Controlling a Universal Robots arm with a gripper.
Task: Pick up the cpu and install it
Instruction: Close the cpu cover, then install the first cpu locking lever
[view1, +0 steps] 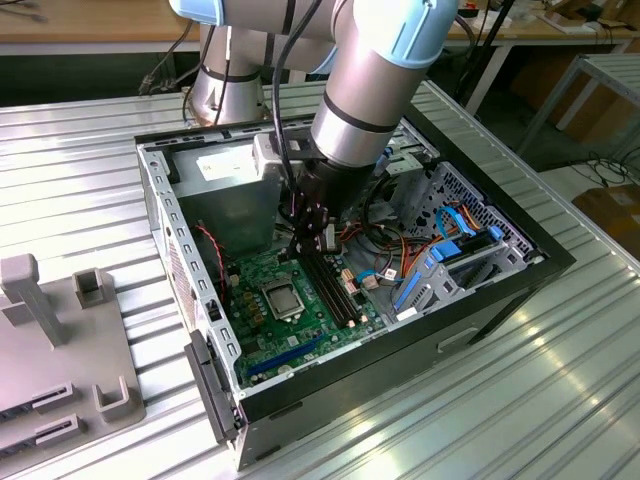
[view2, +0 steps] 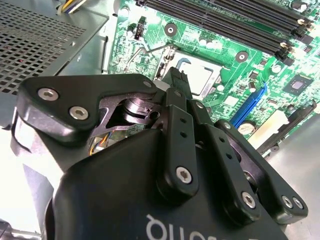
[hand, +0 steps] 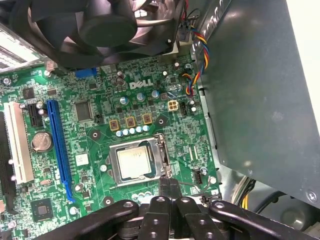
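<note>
The cpu (hand: 134, 163), a silver-grey square chip, lies flat inside the silver socket frame (hand: 161, 155) on the green motherboard (hand: 100, 135). In the exterior view the cpu (view1: 283, 298) sits near the middle of the board, inside the open computer case (view1: 500, 300). My gripper (hand: 170, 189) hangs just beside one edge of the socket, its two black fingers pressed together with nothing between them. In the second wrist view the fingertips (view2: 176, 82) cover part of the cpu (view2: 201, 78). A thin wire socket lever (view2: 141, 51) stands close to the fingertips.
A grey power supply (hand: 260, 90) walls one side of the board and a black fan (hand: 100, 27) overhangs it. Memory slots (view2: 240, 20), a blue card slot (hand: 59, 150) and loose cables (view1: 400, 260) surround the socket. A grey fixture (view1: 60, 340) stands at the exterior view's left.
</note>
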